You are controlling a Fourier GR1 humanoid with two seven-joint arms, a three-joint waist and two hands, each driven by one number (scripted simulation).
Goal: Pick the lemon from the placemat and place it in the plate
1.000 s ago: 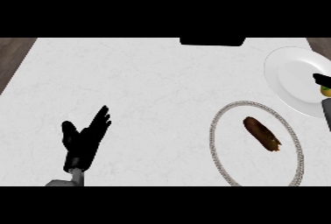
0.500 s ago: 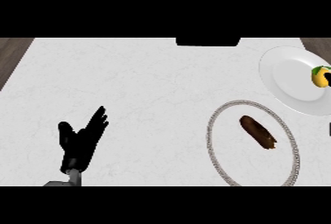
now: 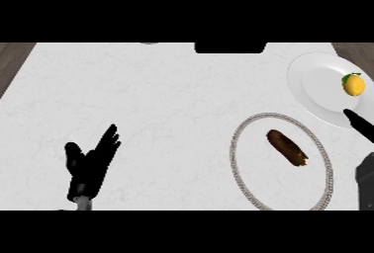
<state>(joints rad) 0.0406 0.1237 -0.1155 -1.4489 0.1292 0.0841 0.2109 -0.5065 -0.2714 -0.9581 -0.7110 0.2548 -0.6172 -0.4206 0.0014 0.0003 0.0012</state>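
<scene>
The yellow lemon lies on the white plate at the far right, free of any hand. The round white placemat with a grey rim sits below and left of the plate. My right hand shows only as a dark finger at the right edge, just below the plate; its dark forearm enters lower down. My left hand rests open at the lower left, fingers straight and pointing up.
A brown elongated food item lies on the placemat. A dark object sits at the counter's far edge. Wood floor shows at both upper corners beyond the white marbled counter.
A second ago my right hand covered the lemon over the plate. It has let go and drawn back down toward the lower right; the lemon now lies bare on the plate.
</scene>
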